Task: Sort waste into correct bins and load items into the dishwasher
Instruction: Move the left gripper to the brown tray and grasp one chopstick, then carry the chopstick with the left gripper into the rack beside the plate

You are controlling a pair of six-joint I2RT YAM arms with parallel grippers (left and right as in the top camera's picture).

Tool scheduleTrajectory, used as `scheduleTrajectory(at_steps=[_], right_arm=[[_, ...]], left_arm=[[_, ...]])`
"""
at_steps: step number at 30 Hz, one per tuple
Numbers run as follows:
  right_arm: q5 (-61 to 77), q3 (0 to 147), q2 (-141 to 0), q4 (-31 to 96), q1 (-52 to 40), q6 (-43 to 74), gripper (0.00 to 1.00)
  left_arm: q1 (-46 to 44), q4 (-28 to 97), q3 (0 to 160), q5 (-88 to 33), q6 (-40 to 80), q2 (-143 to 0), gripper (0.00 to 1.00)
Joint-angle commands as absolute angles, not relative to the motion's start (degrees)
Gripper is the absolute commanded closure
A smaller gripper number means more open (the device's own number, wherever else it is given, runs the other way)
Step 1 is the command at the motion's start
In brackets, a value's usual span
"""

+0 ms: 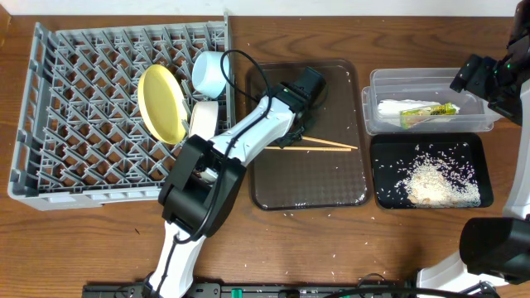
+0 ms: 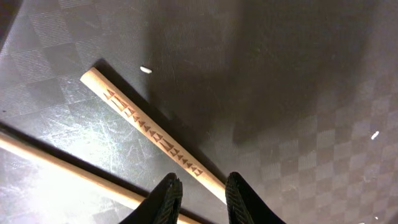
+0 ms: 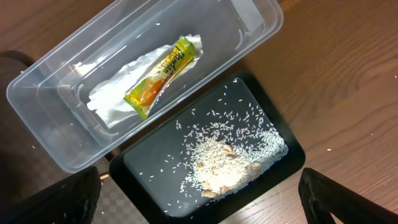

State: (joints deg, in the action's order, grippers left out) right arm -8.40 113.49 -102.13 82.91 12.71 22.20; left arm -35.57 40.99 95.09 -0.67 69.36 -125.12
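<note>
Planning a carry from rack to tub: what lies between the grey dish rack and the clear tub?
Overhead view: the dark brown serving tray lies between dish rack and clear tub, chopsticks on it, the left arm reaching over it.

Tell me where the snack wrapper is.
Overhead view, right side: the wrapper lies in the clear tub on white paper, next to the black tray.

Left gripper (image 2: pixel 203 191) narrowly parted; right gripper (image 3: pixel 202 190) spread wide.

The chopstick (image 2: pixel 149 132) is patterned wood, the serving tray (image 2: pixel 298 74) glossy and embossed.
</note>
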Motion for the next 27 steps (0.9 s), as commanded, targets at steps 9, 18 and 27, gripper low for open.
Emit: scheduleTrajectory(at_steps=[9, 18, 27], right_arm=[[-8.75, 113.54, -102.32, 82.98, 12.69, 23.14, 0.01], [-8.75, 113.54, -102.32, 82.98, 12.69, 23.14, 0.01], [-8.75, 113.54, -102.32, 82.98, 12.69, 23.14, 0.01]], left_arm=[[-35.44, 40.38, 95.79, 0.78, 70.61, -128.97, 0.71], [-35.4, 40.36, 95.72, 1.98, 70.26, -130.63, 0.91], [-33.56, 38.35, 95.74, 2.26, 70.08, -130.63, 0.92]])
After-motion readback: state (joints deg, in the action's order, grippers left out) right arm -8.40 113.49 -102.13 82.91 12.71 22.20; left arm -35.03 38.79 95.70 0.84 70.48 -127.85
